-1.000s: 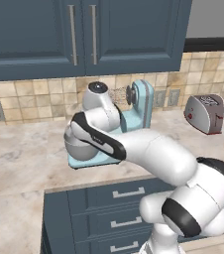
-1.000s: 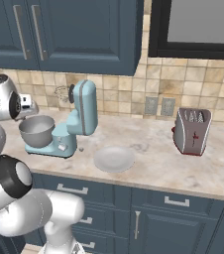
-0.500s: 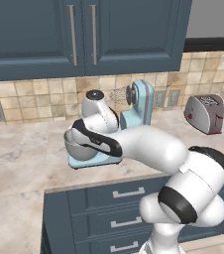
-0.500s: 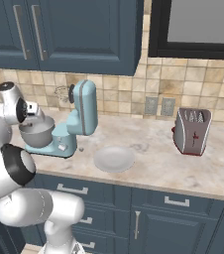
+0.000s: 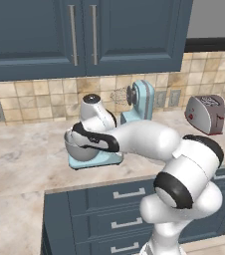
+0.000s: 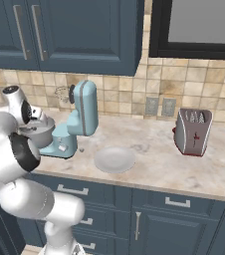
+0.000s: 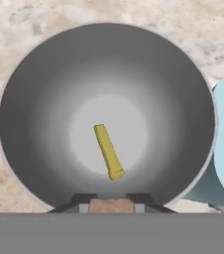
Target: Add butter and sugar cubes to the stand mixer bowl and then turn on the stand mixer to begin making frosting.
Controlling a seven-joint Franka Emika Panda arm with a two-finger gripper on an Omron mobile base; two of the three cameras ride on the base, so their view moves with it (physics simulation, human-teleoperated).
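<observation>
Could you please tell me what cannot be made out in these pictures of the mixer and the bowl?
- Left base view: the stand mixer bowl is mostly behind the arm, so its contents are hidden.
- Right base view: the hand is partly hidden behind the arm's nearer links.
- Hand view: the pale brown piece between the fingertips is cut off at the bottom, so a sugar cube is only likely. The butter lies in the bowl.

Stand mixer bowl [image 7: 39, 89]: brushed grey metal, matt sheen, smooth inside; butter [image 7: 108, 151] in it looks waxy, dull olive-yellow. Stand mixer [image 6: 78, 119]: smooth light-blue enamel-like shell, slight gloss; toaster [image 6: 192, 131] polished silver metal. Counter [image 6: 154, 159]: mottled beige stone, smooth; plate [image 6: 114, 159] matt white.
</observation>
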